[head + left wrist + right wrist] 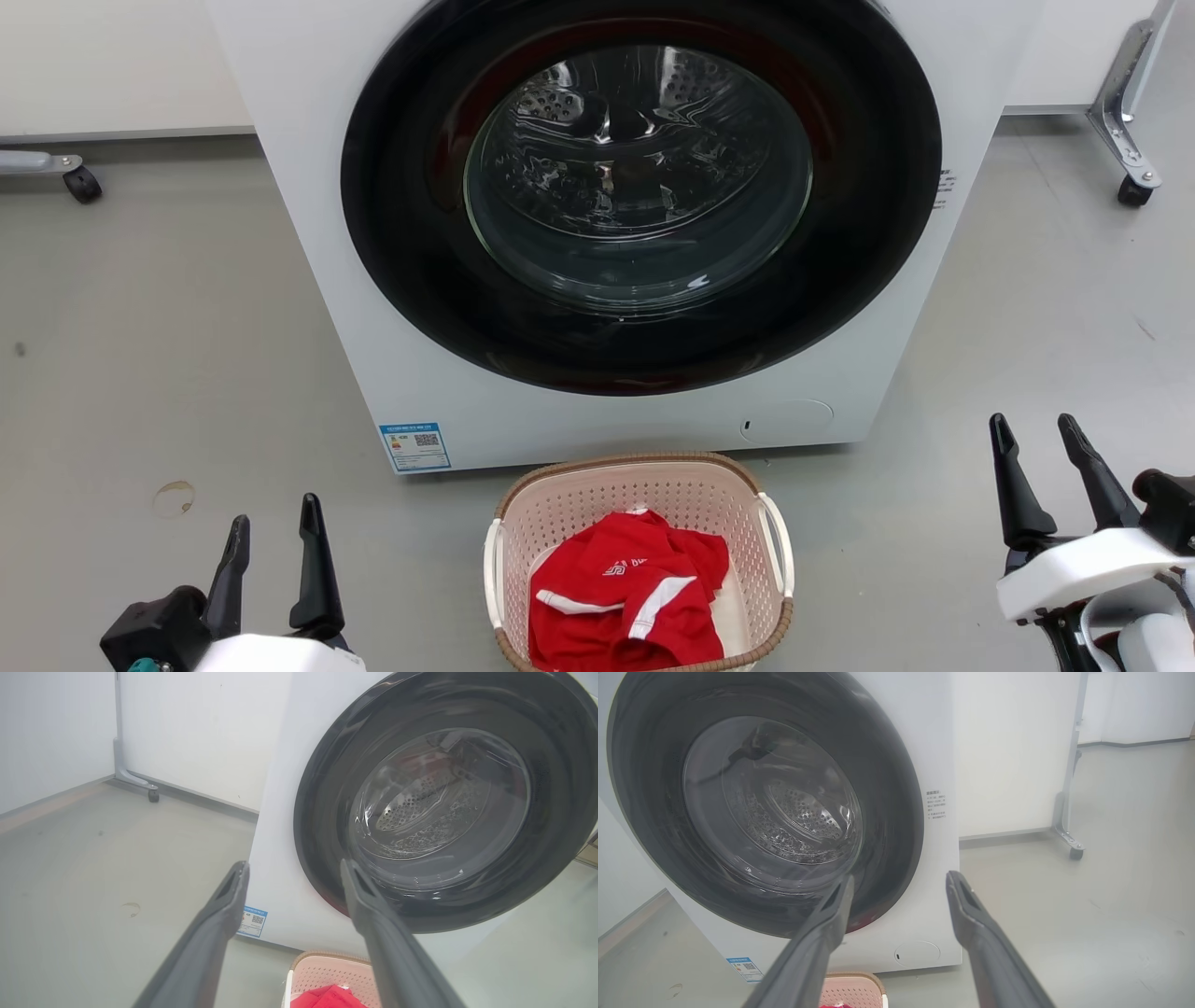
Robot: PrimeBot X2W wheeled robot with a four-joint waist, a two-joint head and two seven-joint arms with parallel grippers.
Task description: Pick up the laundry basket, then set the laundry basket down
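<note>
A grey floor (140,327) runs back to a pale wall. On it stands a white washing machine (308,233) with its round dark door (644,201) closed. Just in front of the machine's base, between the two arms, the laundry basket (597,509) sits upright on the floor with a red garment (625,597) crumpled inside. Its white left handle (492,574) and right handle (780,551) each face the arm on that side. The left gripper (274,511) and the right gripper (1032,420) hang well apart from the basket, jaws spread wide and holding nothing. The pickup has not begun. It would likely go best with each gripper lowered to its own side's handle and both closing evenly, so the basket rises level and the garment stays in.
</note>
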